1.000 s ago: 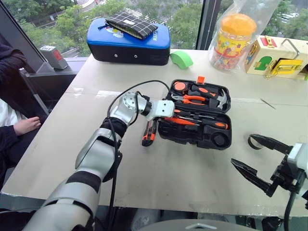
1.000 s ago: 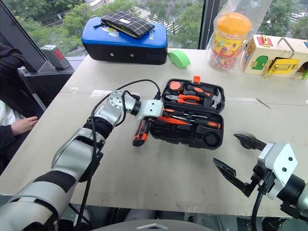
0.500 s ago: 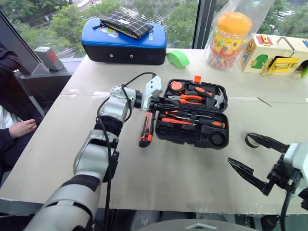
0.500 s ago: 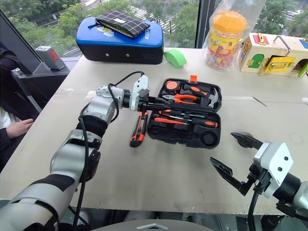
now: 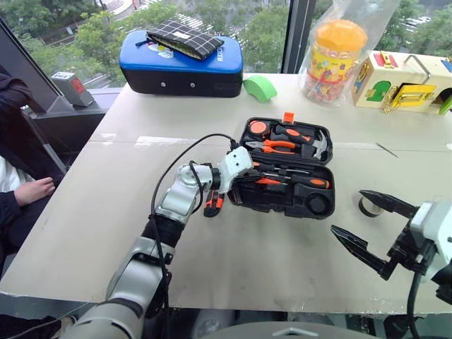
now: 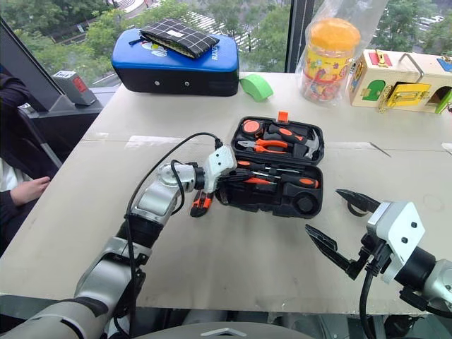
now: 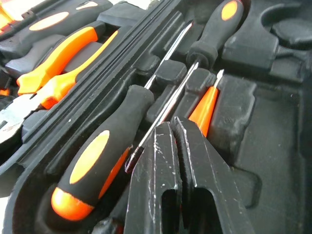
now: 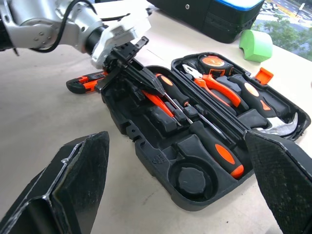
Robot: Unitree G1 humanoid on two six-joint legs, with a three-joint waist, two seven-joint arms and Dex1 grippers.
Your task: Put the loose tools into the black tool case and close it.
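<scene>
The black tool case [image 5: 282,209] lies open mid-table, with pliers, a hammer, a tape measure and orange-and-black screwdrivers [image 7: 92,161] in its recesses. A small orange screwdriver [image 7: 204,108] lies among them. My left gripper [image 5: 251,181] is shut, low over the near-left end of the case; a thin screwdriver shaft runs beside its fingertips [image 7: 163,134], and I see nothing held. The orange-black utility knife [image 5: 213,203] lies on the table left of the case. My right gripper [image 5: 346,212] stands open to the right of the case, near the small black tape roll [image 5: 367,206].
At the back stand a blue-topped case [image 5: 182,67] with a checked pouch [image 5: 187,37] on it, a green arch-shaped block [image 5: 261,87], an orange-lidded jar [image 5: 337,56] and a wooden latch box [image 5: 406,81]. A person's hand [image 5: 34,189] rests beyond the table's left edge.
My left gripper has gone from partly open to shut, rolled at the wrist, and stayed by the case's near-left end. The right gripper has kept still and open.
</scene>
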